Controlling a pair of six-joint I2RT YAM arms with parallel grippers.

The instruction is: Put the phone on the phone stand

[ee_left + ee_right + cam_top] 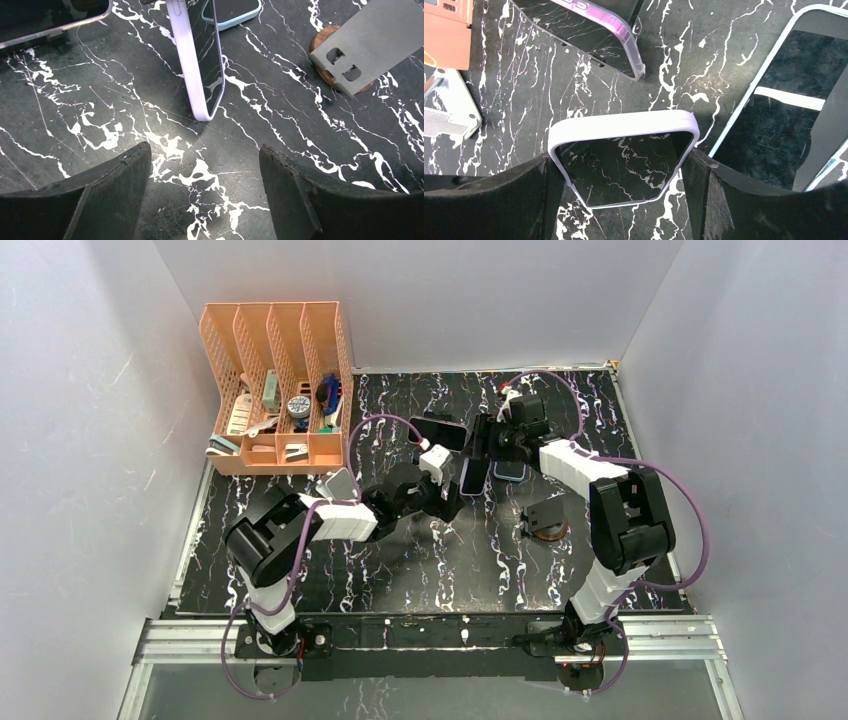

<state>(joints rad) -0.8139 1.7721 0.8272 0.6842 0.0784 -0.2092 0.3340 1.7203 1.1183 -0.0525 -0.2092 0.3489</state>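
The phone [624, 150], in a white case with a dark glossy screen, sits between my right gripper's [621, 162] two fingers, which press on its long sides. In the left wrist view the phone [200, 60] is tilted, its lower end in the air above the marble table. From above, the phone [473, 477] hangs below my right gripper [487, 448]. My left gripper [205, 155] is open just short of the phone's lower end, with only table between its fingers; it also shows in the top view [452, 502]. The grey phone stand [546, 517] on its round wooden base stands to the right [365, 45], empty.
A phone in a light blue case [510, 470] lies flat beside the held one [789, 95]. A phone in a clear pink case [440, 430] lies further left [584, 30]. An orange file organizer [275, 390] with small items stands at the back left.
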